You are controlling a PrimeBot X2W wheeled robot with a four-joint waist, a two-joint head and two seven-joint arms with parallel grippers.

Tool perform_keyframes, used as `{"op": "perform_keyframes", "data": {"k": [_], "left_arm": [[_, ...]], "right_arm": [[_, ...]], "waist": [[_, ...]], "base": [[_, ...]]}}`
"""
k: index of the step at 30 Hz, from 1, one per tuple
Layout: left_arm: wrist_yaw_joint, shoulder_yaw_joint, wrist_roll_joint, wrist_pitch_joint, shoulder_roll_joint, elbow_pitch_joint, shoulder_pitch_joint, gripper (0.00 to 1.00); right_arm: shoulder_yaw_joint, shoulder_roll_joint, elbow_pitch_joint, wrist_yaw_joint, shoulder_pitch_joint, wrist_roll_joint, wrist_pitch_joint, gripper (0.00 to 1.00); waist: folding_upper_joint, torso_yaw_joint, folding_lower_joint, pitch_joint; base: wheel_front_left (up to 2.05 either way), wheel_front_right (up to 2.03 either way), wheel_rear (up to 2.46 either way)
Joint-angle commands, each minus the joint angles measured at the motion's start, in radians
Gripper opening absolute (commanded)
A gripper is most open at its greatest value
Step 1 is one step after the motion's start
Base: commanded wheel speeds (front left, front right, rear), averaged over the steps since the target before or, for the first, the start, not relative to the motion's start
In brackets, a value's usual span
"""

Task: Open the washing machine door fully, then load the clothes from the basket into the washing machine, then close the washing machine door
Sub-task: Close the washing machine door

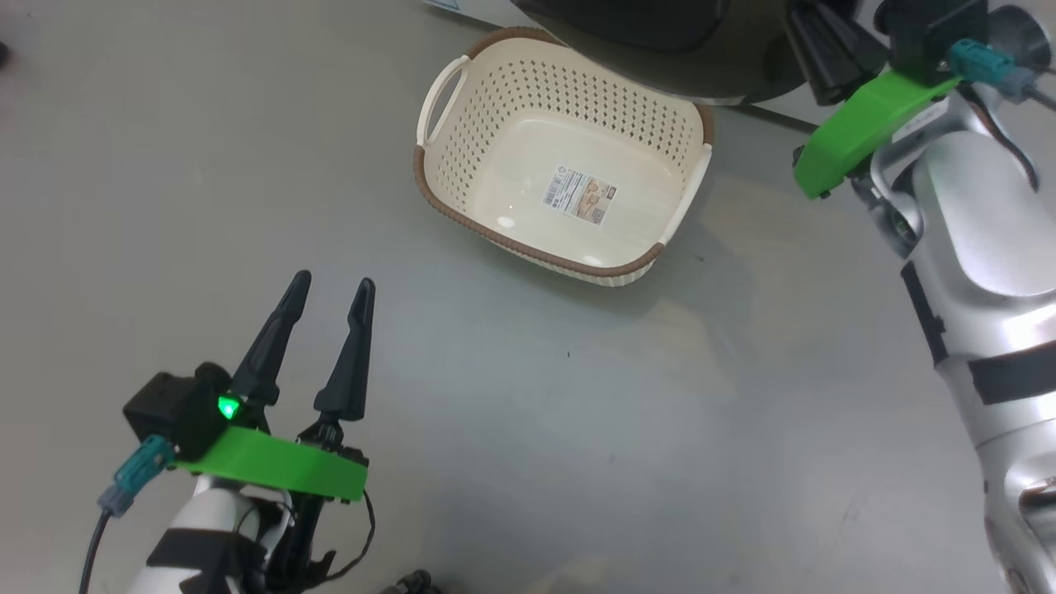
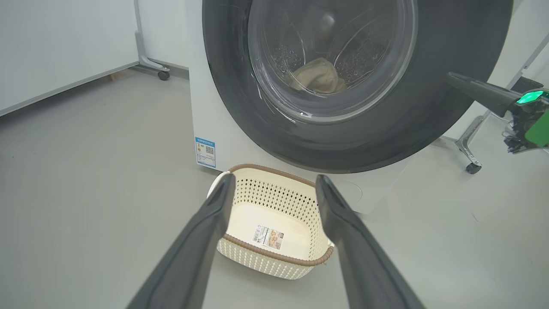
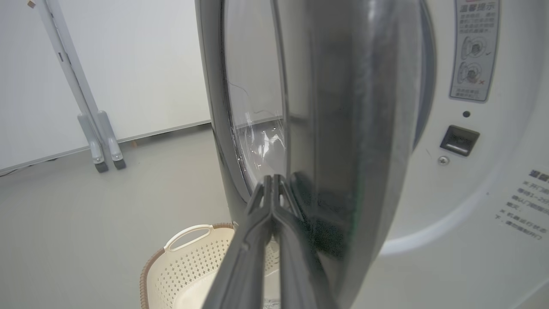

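Observation:
The cream basket (image 1: pixel 577 99) with a brown rim stands on the grey floor and holds only a label sticker. It sits just in front of the white washing machine (image 2: pixel 201 107). The washing machine door (image 2: pixel 450 43) hangs ajar over the opening, and the latch recess shows beside it in the right wrist view. Pale clothes (image 2: pixel 317 77) lie inside the drum, seen through the glass. My right gripper (image 3: pixel 273 178) is shut, its tips against the door's black rim (image 3: pixel 343 128). My left gripper (image 1: pixel 332 282) is open above the floor, pointing at the basket (image 2: pixel 274 197).
A blue label (image 2: pixel 205 152) is stuck low on the washer's front. Wheeled stand legs (image 2: pixel 469 146) stand to the washer's right, and another castor (image 2: pixel 162 75) to its left. A white panel on feet (image 3: pixel 103 146) stands further off. Bare floor surrounds the basket (image 3: pixel 188 266).

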Motion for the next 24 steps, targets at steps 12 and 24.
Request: {"op": "perform_keyframes", "data": {"k": [12, 24], "left_arm": [[0.0, 0.017, -0.031, -0.011, 0.01, -0.027, -0.074, 1.0], [0.0, -0.003, -0.046, -0.011, -0.007, -0.018, -0.101, 1.0]], "right_arm": [[-0.073, -0.064, 0.067, 0.0, -0.233, -0.095, -0.007, 0.0], [-0.168, -0.133, 0.156, 0.0, -0.395, -0.209, -0.004, 0.0]], "waist": [[0.0, 0.045, -0.0001, 0.097], [0.0, 0.08, -0.0001, 0.143]], "base": [[0.0, 0.0, 0.0], [0.0, 0.0, 0.0]]}}
